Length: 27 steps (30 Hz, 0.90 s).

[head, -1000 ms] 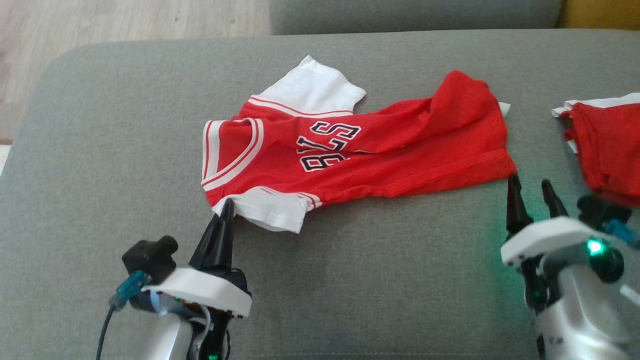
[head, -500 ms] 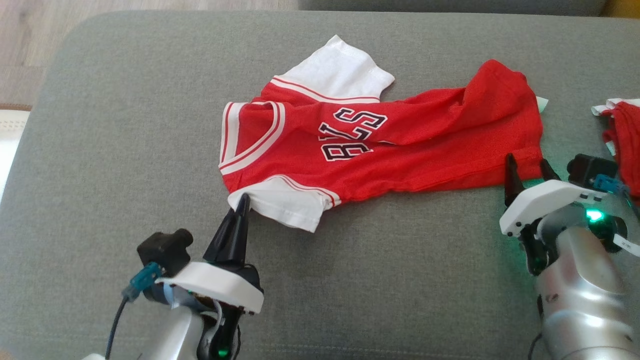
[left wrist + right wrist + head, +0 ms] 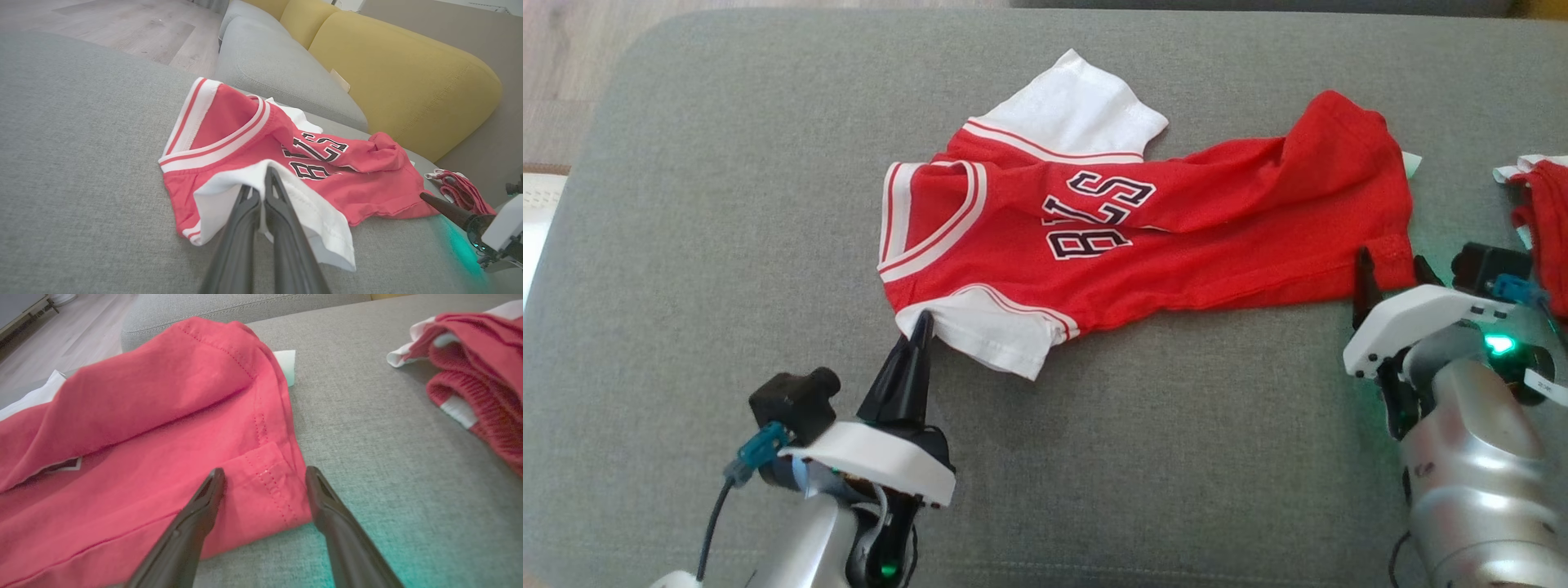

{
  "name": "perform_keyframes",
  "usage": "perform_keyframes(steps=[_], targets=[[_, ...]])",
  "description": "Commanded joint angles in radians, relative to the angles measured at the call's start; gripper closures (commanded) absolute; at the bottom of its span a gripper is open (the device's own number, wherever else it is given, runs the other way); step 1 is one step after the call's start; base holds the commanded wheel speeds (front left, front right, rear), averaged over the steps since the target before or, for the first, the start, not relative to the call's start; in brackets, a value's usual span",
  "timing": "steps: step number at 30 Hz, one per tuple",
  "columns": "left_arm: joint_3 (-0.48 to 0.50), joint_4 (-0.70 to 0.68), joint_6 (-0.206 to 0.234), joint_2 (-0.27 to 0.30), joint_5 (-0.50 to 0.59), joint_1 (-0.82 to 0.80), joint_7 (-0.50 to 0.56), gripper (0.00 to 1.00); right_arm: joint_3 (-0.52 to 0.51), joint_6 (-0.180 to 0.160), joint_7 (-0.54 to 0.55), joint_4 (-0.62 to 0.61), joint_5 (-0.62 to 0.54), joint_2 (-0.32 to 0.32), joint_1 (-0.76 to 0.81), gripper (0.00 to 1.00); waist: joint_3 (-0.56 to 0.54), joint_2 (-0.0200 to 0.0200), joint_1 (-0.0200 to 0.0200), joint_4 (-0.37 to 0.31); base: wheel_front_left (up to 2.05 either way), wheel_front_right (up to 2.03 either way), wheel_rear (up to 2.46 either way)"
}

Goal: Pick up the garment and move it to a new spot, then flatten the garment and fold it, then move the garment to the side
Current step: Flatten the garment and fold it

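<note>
The red jersey (image 3: 1176, 237) is lying crumpled lengthwise across the middle of a grey sofa cushion (image 3: 686, 245), collar toward the robot's left and hem toward its right. The left fingers (image 3: 911, 367) are pinching tight on the edge of the near white sleeve. The right fingers (image 3: 196, 522) are standing spread wide, straddling the near hem corner with nothing clamped between them.

A second red garment (image 3: 1543, 212) is sitting bunched just beside the right arm, near the jersey's hem but apart from it, crowding that side. A small white label (image 3: 1411, 163) is poking out at the far hem corner. In the left wrist view, yellow back cushions (image 3: 408, 73) are rising behind the seat.

Bare grey fabric is stretching out to the robot's left and along the near side. The cushion's rounded left edge is giving way to wooden floor (image 3: 556, 49).
</note>
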Motion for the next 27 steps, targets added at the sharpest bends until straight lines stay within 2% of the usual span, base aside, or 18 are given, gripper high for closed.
perform_keyframes(steps=[1,14,17,18,19,21,27], targets=[[0.024,-0.027,-0.007,0.003,-0.003,-0.042,-0.012,1.0,0.018,-0.001,-0.017,-0.015,-0.01,-0.001,-0.048,0.0,0.002,0.0,0.0,0.0,0.0,0.0,0.0],[0.021,-0.015,-0.01,0.003,-0.006,-0.049,-0.012,1.0,0.03,-0.001,-0.073,0.06,-0.046,-0.001,-0.088,0.0,0.003,0.0,0.0,-0.003,0.0,0.0,0.0],[0.021,-0.012,-0.01,0.003,-0.006,-0.049,-0.012,1.0,0.051,-0.001,-0.089,0.081,-0.036,-0.001,-0.097,0.24,0.0,0.0,0.0,-0.004,0.0,0.0,0.0],[0.021,-0.011,-0.01,0.003,-0.006,-0.049,-0.012,1.0,0.056,-0.001,-0.095,0.085,-0.034,-0.001,-0.099,0.5,0.0,0.0,0.0,-0.005,0.0,0.0,0.0],[0.021,-0.01,-0.01,0.003,-0.006,-0.049,-0.012,1.0,0.06,-0.001,-0.101,0.089,-0.033,-0.001,-0.1,0.64,-0.001,0.0,0.0,-0.006,0.0,0.0,0.0],[0.023,-0.009,-0.009,0.003,-0.007,-0.048,-0.012,1.0,0.065,-0.001,-0.112,0.096,-0.032,-0.003,-0.102,1.0,-0.004,0.0,0.0,-0.009,0.0,0.0,0.0],[0.034,-0.01,-0.006,0.003,-0.008,-0.045,-0.012,1.0,0.092,-0.001,-0.157,0.095,-0.011,-0.003,-0.101,1.0,-0.027,0.0,0.0,-0.02,0.0,0.0,0.0]])
